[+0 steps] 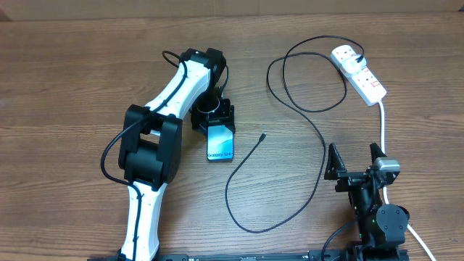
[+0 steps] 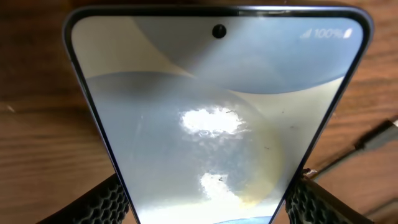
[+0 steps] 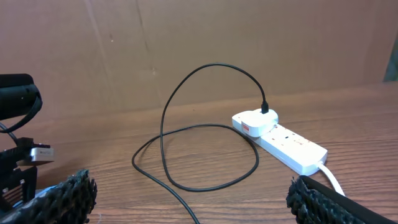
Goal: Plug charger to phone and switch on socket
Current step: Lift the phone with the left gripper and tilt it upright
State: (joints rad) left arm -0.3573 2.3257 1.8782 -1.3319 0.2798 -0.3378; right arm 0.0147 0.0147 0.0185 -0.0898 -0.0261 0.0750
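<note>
The phone (image 1: 220, 143) is held just above the wooden table with its "Galaxy S24" text at the near end. It fills the left wrist view (image 2: 211, 93). My left gripper (image 1: 214, 116) has a finger against each long edge of the phone (image 2: 211, 208). The black charger cable (image 1: 319, 138) runs from its white plug (image 1: 346, 54), seated in the socket (image 1: 366, 80), in loops to its small tip (image 1: 262, 135), which lies just right of the phone, apart from it. The tip also shows in the left wrist view (image 2: 376, 135). My right gripper (image 1: 355, 163) is open and empty (image 3: 193, 205), facing the socket (image 3: 292, 148).
The socket's thick white cord (image 1: 384, 134) runs down past my right arm to the front edge. The cable's big loop (image 1: 250, 206) lies between the two arms. A brown cardboard wall (image 3: 186, 37) stands behind the table.
</note>
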